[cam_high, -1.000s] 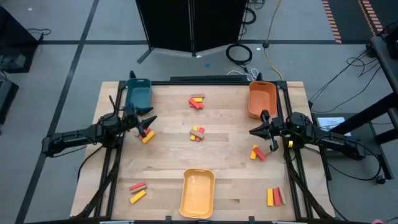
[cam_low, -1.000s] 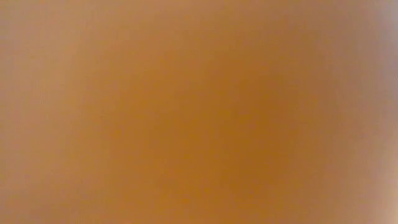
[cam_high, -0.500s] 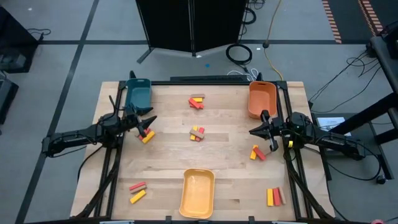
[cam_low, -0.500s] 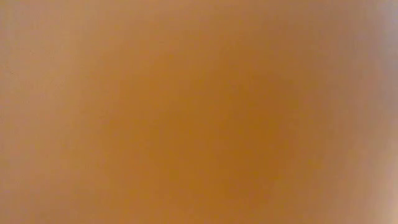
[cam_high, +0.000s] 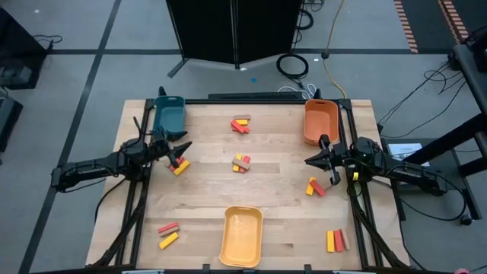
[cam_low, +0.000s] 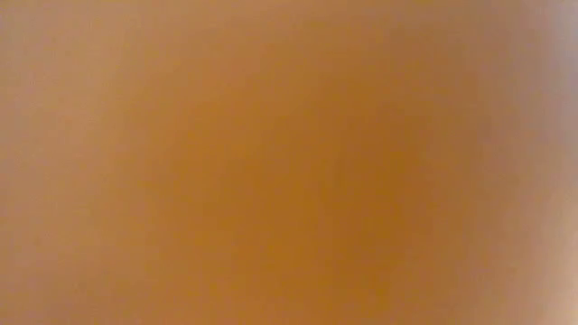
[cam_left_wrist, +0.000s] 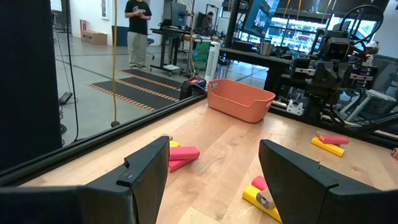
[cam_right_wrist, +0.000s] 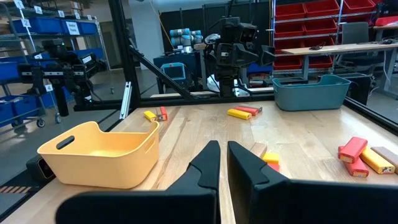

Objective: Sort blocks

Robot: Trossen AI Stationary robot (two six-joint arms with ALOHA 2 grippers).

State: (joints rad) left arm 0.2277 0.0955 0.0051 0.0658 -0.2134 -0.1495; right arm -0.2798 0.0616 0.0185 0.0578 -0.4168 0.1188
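Spanning mid-frame, table [cam_high: 205,198] carries scattered blocks [cam_high: 242,163]. Left gripper [cam_high: 179,154], fingers spread, hovers at left, a red-yellow pair just beside it. Right gripper [cam_high: 320,161], fingers nearly together, sits right, blocks just below.

a wooden table [cam_high: 281,198] bearing scattered blocks [cam_high: 242,163] and three trays [cam_high: 241,236].

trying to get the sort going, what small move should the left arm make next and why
Probably lower the left gripper, jaws open, onto the block cluster lying just beside it and close on one. All blocks still lie on the table and the teal tray sits close behind that arm. The right gripper waits near the orange tray.
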